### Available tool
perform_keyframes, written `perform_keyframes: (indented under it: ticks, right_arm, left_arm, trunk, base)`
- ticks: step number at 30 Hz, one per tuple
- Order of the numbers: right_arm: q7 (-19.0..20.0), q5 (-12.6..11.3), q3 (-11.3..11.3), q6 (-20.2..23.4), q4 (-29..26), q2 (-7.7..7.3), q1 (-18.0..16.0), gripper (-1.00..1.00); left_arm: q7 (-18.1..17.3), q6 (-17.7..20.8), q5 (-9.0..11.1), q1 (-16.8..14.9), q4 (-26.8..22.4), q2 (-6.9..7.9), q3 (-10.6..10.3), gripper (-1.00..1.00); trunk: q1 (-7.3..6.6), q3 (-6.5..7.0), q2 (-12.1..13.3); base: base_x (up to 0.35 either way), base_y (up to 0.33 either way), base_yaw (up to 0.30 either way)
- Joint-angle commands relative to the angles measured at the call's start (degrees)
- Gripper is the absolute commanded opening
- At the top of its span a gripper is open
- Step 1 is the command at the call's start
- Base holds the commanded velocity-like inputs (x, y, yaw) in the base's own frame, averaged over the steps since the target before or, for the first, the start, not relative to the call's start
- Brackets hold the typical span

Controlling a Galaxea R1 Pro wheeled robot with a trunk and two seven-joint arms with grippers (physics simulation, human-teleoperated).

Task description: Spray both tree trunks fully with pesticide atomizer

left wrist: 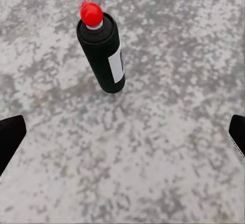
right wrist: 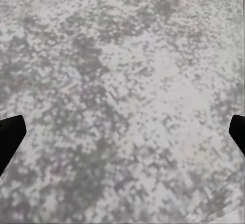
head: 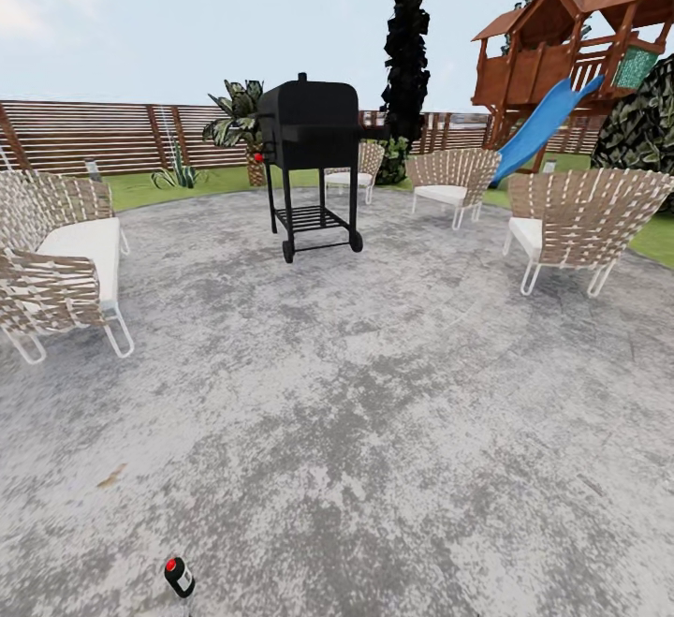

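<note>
Now left hand (left wrist: 122,137) spread wide above upright pesticide atomizer (left wrist: 102,50), not touching, right hand (right wrist: 122,137) wide over patio.

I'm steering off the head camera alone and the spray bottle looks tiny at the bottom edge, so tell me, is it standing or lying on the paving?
Observer: In the left wrist view the spray bottle stands upright on the grey paving, red cap on top.
Operator: Is the left gripper ready for it?
Observer: The left gripper is open, its dark fingers spread wide, nothing between them.
Operator: And the right one?
Observer: The right gripper is open too, over bare paving.
</note>
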Motion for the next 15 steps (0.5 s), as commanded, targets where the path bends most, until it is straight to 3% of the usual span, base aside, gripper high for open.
perform_keyframes:
  ticks: [1,5,6,9,15]
  right_arm:
    - [-0.03,-0.47,0.12,-0.19,-0.43,-0.03,-0.03,1.0]
    - [-0.04,-0.49,0.12,-0.13,-6.78,-0.05,-0.25,1.0]
    - [0.01,-0.5,0.12,0.02,-11.03,-0.01,-1.04,1.0]
    - [0.03,-0.51,0.12,0.26,-15.24,0.01,-2.99,1.0]
    - [-0.03,-0.47,0.07,0.49,-16.7,-0.09,-6.73,1.0]
  left_arm:
    - [0.01,-0.18,0.28,-0.17,-0.03,0.06,-0.03,1.0]
    - [-0.13,-0.18,0.26,-2.54,-0.43,0.25,-0.17,1.0]
    - [-0.2,-0.12,0.24,-4.27,-0.45,0.17,-0.29,1.0]
    - [-0.33,-0.15,0.29,-5.93,-0.49,0.18,-0.36,1.0]
    - [-0.37,-0.11,0.7,-9.92,-0.39,0.24,-0.16,1.0]
  trunk:
    - [-0.01,-0.05,-0.02]
    - [-0.01,-0.05,-0.02]
    - [-0.01,-0.05,-0.02]
    - [-0.01,-0.05,-0.02]
    - [-0.01,-0.05,-0.02]
  base:
    - [0.003,-0.004,0.0]
    - [0.001,-0.001,0.0]
    - [0.0,0.0,0.0]
    - [0.0,0.0,0.0]
    - [0.0,0.0,0.0]
